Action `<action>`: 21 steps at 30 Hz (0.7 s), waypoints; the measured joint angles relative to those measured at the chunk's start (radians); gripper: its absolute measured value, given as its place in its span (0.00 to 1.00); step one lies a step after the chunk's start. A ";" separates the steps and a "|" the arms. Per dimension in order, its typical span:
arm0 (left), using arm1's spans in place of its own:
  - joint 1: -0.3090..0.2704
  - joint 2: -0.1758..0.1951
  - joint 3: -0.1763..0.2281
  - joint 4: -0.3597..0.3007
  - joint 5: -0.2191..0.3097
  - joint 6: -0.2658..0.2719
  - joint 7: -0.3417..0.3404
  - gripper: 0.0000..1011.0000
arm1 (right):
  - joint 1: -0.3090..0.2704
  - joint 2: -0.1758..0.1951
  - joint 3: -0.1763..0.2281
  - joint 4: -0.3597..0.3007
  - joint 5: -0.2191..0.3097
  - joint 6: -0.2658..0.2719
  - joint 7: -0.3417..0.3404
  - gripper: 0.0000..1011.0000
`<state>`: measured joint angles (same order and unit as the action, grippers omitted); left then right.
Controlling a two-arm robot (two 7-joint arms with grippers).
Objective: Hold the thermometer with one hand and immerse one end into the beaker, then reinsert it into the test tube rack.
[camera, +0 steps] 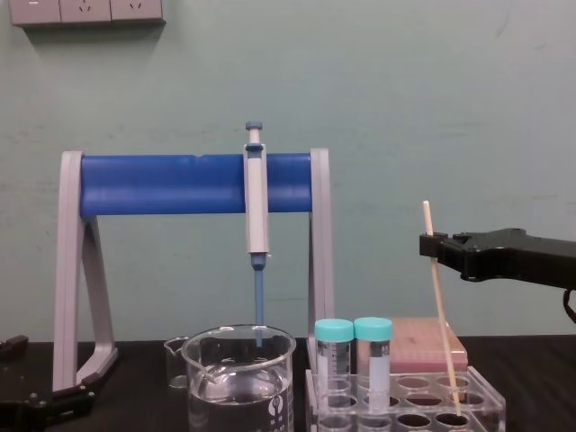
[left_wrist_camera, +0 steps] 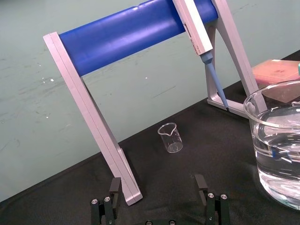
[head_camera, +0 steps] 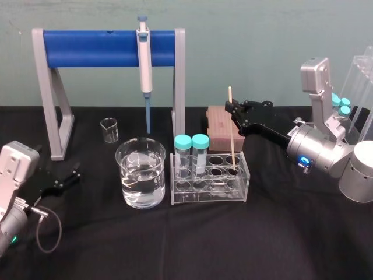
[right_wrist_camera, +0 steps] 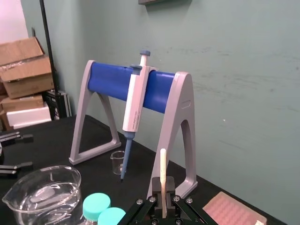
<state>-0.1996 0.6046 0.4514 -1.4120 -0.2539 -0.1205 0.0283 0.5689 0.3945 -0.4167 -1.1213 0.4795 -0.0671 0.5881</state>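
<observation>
Clear liquid was held in the beaker (head_camera: 140, 178), just beside the test tube rack (head_camera: 207, 197), where two teal-capped tubes (head_camera: 191, 153) and the thermometer (head_camera: 232, 133) were stood. The thermometer's upper part was pinched by the right gripper (head_camera: 231, 108); the left gripper (head_camera: 73, 173) was parked, fingers spread.

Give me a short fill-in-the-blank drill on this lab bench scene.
The right claw grips the thermometer near its ___ end.
___ capped tubes stand in the test tube rack.
The left claw, left of the beaker, is ___.
The pipette hangs on the stand with the ___ bar.
Missing: upper; two; open; blue.
</observation>
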 joint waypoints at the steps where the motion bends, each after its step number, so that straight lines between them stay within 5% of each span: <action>1: 0.000 0.000 0.000 0.000 0.000 0.000 0.000 0.99 | -0.001 -0.001 0.002 -0.001 0.002 0.003 0.001 0.05; 21: 0.000 0.000 0.000 0.000 0.000 0.000 0.000 0.99 | -0.039 0.010 0.024 -0.095 0.045 0.079 -0.008 0.05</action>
<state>-0.1995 0.6047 0.4514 -1.4120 -0.2539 -0.1206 0.0283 0.5299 0.4048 -0.3931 -1.2165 0.5243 0.0121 0.5803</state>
